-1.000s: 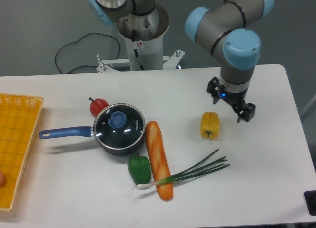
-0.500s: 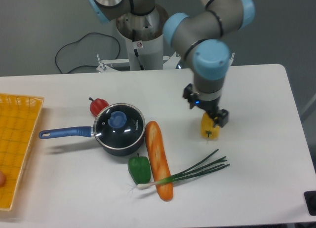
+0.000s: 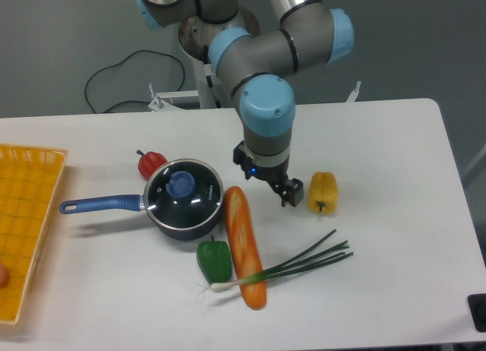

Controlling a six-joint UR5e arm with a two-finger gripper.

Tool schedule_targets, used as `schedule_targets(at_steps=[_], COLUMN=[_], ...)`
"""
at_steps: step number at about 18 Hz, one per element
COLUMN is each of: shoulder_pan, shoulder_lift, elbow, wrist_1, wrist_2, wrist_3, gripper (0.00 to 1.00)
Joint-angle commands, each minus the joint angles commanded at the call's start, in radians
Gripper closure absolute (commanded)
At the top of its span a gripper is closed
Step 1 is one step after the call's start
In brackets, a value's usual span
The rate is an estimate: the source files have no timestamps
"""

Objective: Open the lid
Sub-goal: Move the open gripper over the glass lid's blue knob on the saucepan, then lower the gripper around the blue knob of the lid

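Faintly, white lettering marks the lid (image 3: 183,188), unreadable; the pincer (image 3: 266,181) hangs open nearby.

White table (image 3: 395,237) under saucepan (image 3: 178,210), vegetables.

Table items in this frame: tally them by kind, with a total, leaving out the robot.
Peppers: 3, red, green, yellow
Baguette: 1
Spring onion bunch: 1
Saucepan: 1
Lid: 1
Yellow basket: 1
Total: 8
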Motion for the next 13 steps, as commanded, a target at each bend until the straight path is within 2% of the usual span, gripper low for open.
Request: schedule_targets(at_steps=[6, 13], shoulder_pan=[-0.006, -0.107], shoulder_lift=[0.041, 0.038], elbow=[-0.041, -0.046], wrist_1=[-0.009, -0.005], wrist_2=[-0.068, -0.060], wrist_3=[-0.155, -0.238], gripper=[0.00, 0.00])
